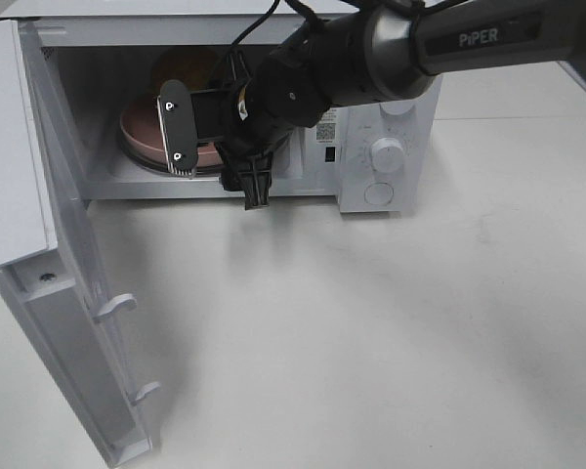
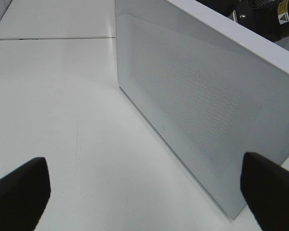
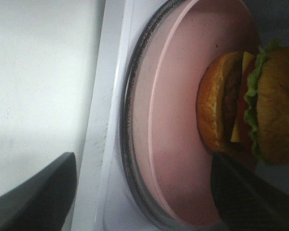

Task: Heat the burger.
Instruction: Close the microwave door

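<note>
Right wrist view: burger sits on pink plate inside the microwave — right gripper jaws apart, left gripper too.

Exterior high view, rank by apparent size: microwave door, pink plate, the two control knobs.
1. microwave door, also nearest the camera
2. pink plate, partly hidden
3. upper knob and lower knob: look about alike, so not ranked

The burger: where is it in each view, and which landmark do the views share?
Exterior high: the burger, at the back inside the open microwave.
Left wrist: not in it.
Right wrist: on the pink plate.
Shared landmark: the microwave; the left wrist shows only its door.
</note>
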{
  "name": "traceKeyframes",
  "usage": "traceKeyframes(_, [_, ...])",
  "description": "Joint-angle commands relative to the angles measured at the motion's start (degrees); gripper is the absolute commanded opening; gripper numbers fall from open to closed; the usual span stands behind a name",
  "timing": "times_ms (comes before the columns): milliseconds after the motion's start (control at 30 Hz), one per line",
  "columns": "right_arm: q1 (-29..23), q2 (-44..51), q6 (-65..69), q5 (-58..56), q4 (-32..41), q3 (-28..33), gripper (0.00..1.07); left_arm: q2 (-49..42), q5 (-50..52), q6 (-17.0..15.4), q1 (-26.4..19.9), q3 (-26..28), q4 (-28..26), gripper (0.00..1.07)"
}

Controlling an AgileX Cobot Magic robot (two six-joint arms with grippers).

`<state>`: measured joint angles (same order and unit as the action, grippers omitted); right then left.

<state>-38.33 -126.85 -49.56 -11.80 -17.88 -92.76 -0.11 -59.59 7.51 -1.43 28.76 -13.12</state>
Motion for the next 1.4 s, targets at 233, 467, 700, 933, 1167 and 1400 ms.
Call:
traceKeyframes(233, [0.1, 6.5, 0.6, 2.8, -0.4, 8.1, 0.74, 0.1, 0.1, 0.0, -0.2, -0.1, -0.1, 1.00])
traceKeyframes(467, [0.1, 11.6, 1.5, 4.4, -0.4, 15.2, 0.74, 0.1, 0.1, 0.0, -0.2, -0.1, -0.1, 1.00])
traceKeyframes(700, [0.1, 15.5, 5.3, 5.4, -0.5, 20.2, 0.74, 0.1, 0.1, 0.0, -0.2, -0.1, -0.1, 1.00])
traceKeyframes(933, [0.1, 21.5, 9.1, 5.5, -0.5, 26.6, 0.74, 0.1, 0.1, 0.0, -0.2, -0.1, -0.1, 1.00])
traceKeyframes(1167, [0.1, 27.7, 14.8, 5.4, -0.5, 32.3, 0.74, 0.1, 0.1, 0.0, -0.2, -0.1, -0.1, 1.00])
traceKeyframes(1400, [0.1, 33.3, 21.3, 4.8, -0.3, 37.5, 0.74, 0.1, 0.1, 0.0, -0.2, -0.1, -0.1, 1.00])
